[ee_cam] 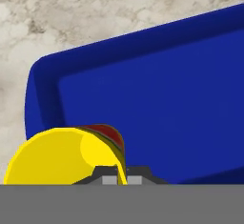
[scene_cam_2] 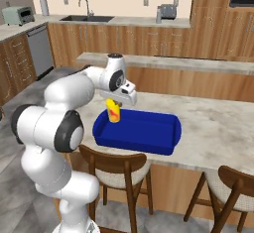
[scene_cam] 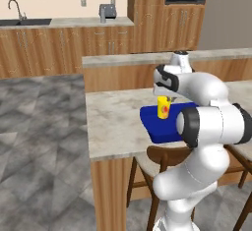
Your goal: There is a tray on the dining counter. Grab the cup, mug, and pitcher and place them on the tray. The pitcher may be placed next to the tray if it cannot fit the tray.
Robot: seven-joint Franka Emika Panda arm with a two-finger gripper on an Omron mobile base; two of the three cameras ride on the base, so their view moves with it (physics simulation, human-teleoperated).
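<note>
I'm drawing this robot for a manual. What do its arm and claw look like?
The arm is glossy white, built of rounded, bulbous segments with dark grey bands at the joints. The wrist ends in a white, boxy hand with dark trim. The claw has two small dark grey finger tips. No cables or markings are visible.

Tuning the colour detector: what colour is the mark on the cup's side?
Red-orange, on the yellow cup held over the blue tray; clearest in the left base view.
</note>
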